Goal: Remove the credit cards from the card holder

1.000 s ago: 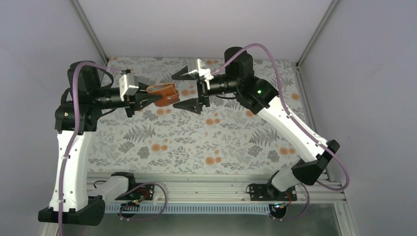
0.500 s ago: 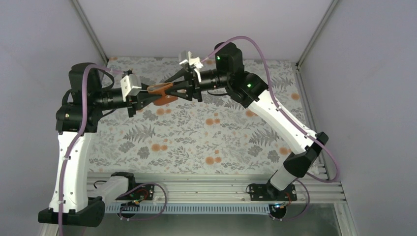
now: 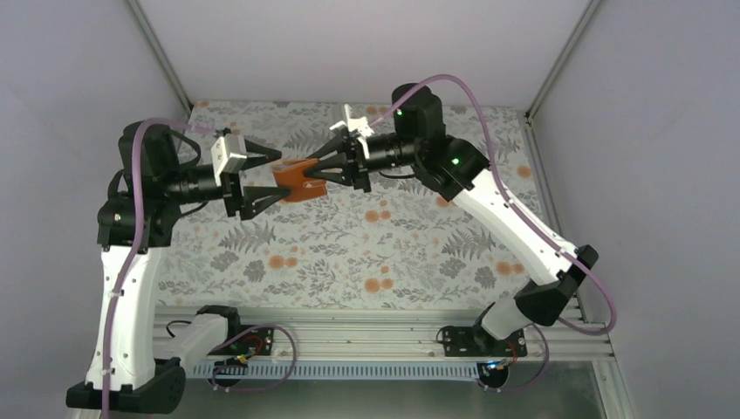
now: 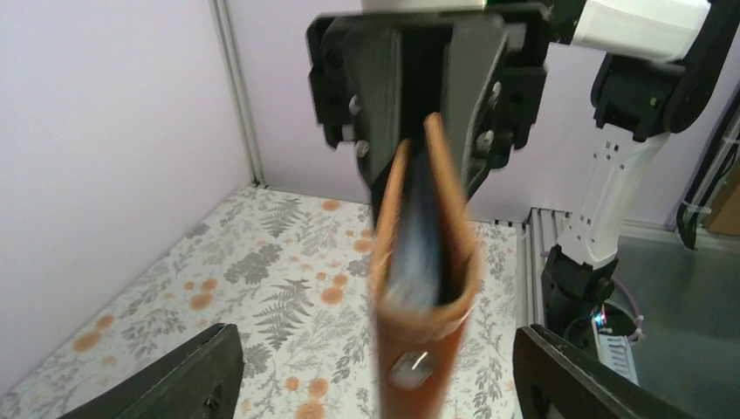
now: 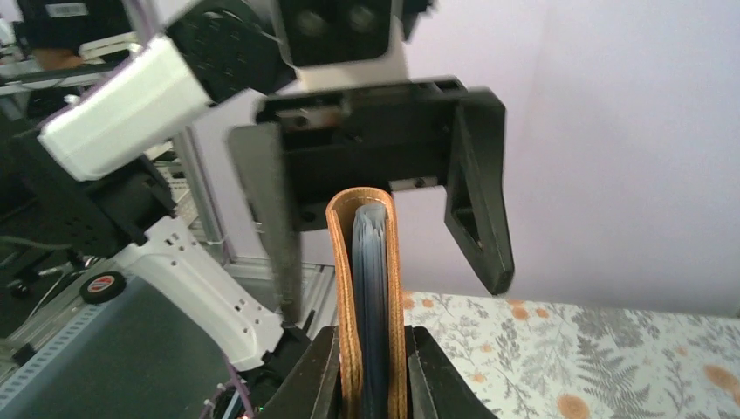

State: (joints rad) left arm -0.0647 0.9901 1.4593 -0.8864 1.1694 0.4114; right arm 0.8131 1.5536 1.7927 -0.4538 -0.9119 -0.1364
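No credit cards out yet; card holder (image 3: 295,181) held aloft.
The right claw (image 3: 312,171) was clamped on the brown holder from its 3 o'clock side, in the air above the worktop's (image 3: 393,253) 11 o'clock area. The left claw (image 3: 277,173), at 9 o'clock, stood wide, its fingers straddling the holder without touching. Only grey-blue sleeves (image 5: 371,288) showed inside, so seemingly every card was left to pull.
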